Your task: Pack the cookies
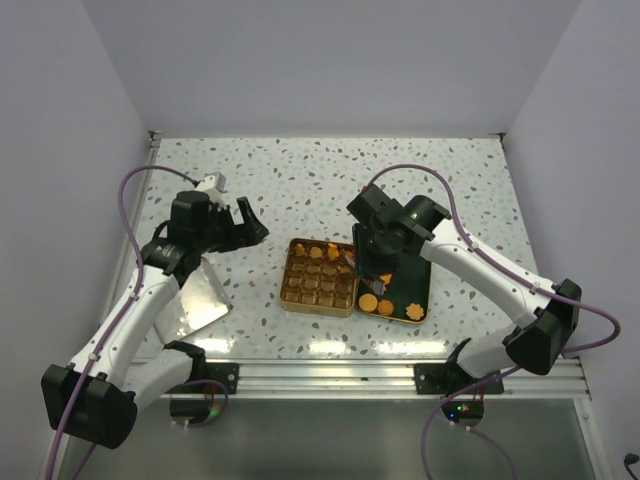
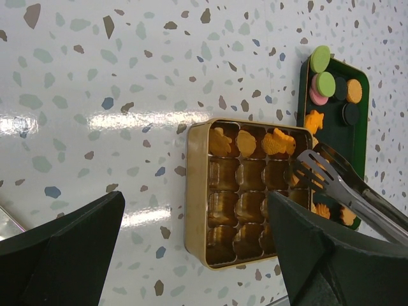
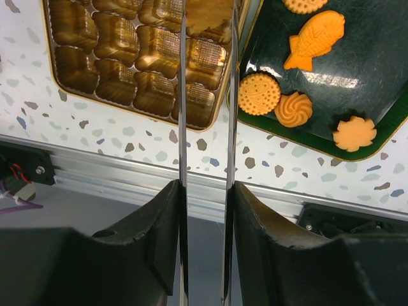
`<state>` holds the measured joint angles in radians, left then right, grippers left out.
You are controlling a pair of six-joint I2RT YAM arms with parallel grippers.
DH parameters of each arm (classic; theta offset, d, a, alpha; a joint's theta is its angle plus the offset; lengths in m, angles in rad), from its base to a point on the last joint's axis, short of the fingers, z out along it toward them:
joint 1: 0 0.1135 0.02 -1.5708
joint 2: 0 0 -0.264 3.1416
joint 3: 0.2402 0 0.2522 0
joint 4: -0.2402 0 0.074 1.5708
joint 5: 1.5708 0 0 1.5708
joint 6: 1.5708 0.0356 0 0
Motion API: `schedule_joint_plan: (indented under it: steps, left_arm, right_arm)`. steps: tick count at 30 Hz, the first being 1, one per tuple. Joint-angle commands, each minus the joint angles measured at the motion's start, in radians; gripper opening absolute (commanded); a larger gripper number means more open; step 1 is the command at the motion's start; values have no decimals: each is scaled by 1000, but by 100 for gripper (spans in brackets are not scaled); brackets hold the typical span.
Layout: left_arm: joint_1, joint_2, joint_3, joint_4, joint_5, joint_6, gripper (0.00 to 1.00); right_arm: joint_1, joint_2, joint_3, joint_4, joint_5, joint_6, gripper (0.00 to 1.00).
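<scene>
A gold tin (image 1: 283, 287) with a celled insert lies mid-table, with several cookies (image 2: 220, 141) in its far row. Orange-tan cookies (image 3: 314, 39) lie on a dark green tray (image 1: 415, 275) to its right. My right gripper (image 1: 370, 262) is shut on metal tongs (image 3: 182, 95). The tong tips reach over the tin's right column (image 2: 309, 171), and a cookie (image 3: 207, 16) sits between them. My left gripper (image 2: 196, 197) is open and empty, hovering left of the tin (image 2: 194, 191).
A silver lid (image 1: 200, 295) lies at the left by the left arm. Green, pink and dark discs (image 2: 320, 58) sit at the tray's far end. An aluminium rail (image 1: 330, 375) runs along the table's near edge. White walls enclose the table.
</scene>
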<state>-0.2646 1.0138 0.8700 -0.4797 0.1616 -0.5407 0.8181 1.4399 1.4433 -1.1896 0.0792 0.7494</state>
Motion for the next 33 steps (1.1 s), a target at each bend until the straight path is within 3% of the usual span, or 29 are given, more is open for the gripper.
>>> schedule_joint_plan:
  steps: [1, 24, 33]
  left_arm:
    - [-7, -1, -2, 33, -7, -24, 100]
    - [-12, 22, 23, 36, -4, -15, 100]
    - [-12, 34, 40, 32, -1, 1, 100]
  right_arm:
    - [3, -12, -8, 35, -10, -18, 38]
    - [4, -39, -6, 2, 36, -21, 50]
    - [3, -76, 28, -71, 93, -9, 50]
